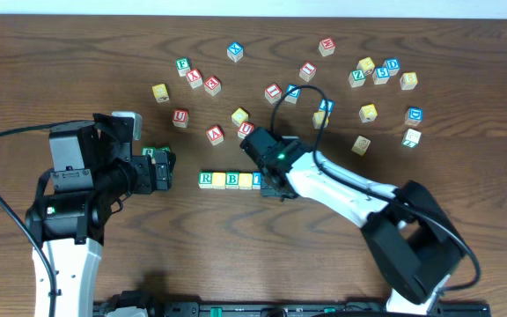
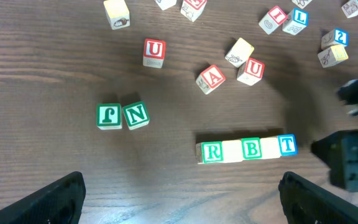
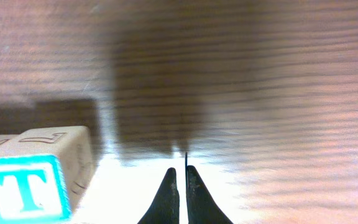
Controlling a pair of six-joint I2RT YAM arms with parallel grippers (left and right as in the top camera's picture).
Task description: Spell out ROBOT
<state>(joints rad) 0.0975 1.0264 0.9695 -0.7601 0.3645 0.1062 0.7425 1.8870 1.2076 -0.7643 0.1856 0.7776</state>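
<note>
— What kind of place is this?
— A robot lab or test bench, I'd say. A left arm (image 1: 64, 207) and a right arm (image 1: 346, 192) stand at the near edge of a wood-grain table (image 1: 60, 70), mounted by a black rail (image 1: 280, 309).
— Not a home?
— Only the tabletop shows. But a row of letter cubes (image 1: 231, 180) and loose cubes (image 1: 368, 113) lying before machines suit a lab, not a playroom.

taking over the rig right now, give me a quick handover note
Left gripper: open, empty, near the row's R end.
Right gripper: shut, empty, beside the T cube.
Row, side by side: R cube, first yellow cube, B cube, second yellow cube, T cube.
Done: all five placed.
Left: the yellow cubes' letters are unreadable here, so check them, then probably pull both arms back.
</note>
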